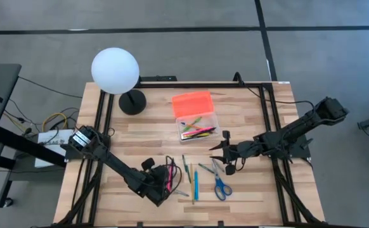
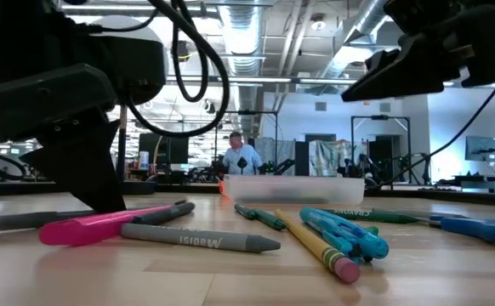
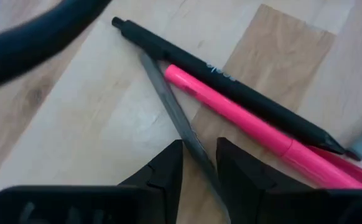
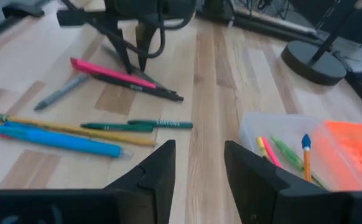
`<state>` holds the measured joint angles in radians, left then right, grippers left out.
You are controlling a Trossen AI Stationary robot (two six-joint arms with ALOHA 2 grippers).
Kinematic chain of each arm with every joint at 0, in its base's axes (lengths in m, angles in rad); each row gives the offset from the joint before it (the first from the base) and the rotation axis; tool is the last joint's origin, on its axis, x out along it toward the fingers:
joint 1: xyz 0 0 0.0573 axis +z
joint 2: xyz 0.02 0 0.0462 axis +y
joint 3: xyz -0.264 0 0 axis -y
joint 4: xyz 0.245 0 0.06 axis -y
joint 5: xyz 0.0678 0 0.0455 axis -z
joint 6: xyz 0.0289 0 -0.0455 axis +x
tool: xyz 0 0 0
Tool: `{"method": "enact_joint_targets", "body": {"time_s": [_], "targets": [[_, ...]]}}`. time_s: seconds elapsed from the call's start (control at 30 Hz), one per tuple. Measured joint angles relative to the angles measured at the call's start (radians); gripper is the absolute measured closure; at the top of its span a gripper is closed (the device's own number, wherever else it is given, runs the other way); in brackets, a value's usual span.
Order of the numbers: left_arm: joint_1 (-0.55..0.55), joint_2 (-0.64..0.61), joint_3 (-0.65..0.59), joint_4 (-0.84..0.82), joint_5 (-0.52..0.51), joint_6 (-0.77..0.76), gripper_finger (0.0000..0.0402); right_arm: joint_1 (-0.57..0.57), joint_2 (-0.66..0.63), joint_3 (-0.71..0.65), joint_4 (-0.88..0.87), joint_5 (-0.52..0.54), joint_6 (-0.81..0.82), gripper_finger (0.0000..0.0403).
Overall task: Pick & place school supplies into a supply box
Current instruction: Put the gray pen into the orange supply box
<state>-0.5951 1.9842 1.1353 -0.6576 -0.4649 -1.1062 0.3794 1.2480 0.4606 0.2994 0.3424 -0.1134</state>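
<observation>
High view: supply box partly filled; pens and scissors remain on the table between both grippers.
Left wrist view: left gripper astride a grey pencil, jaws not yet clenched; pink marker just beyond.
Right wrist view: right gripper released, empty, box just ahead.

Two matte black jointed arms, looping black cables, wedge-shaped dark fingers on each pincer.
</observation>
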Motion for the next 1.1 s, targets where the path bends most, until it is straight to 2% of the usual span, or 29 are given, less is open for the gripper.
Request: {"method": "enact_joint_targets", "body": {"time_s": [0.47,0.8,1.1], "targets": [[0.095,-0.016,0.009,-0.016,0.243,0.409,0.0327,0.000,0.136,0.000,0.042,0.000,0.011,0.0273],[0.174,-0.025,0.012,-0.024,0.446,0.525,0.0327,0.004,0.166,0.000,0.044,0.000,0.016,0.0273],[0.200,-0.026,0.017,-0.031,0.490,0.564,0.0327,0.048,0.166,0.000,0.023,0.000,0.008,0.0273]]}}
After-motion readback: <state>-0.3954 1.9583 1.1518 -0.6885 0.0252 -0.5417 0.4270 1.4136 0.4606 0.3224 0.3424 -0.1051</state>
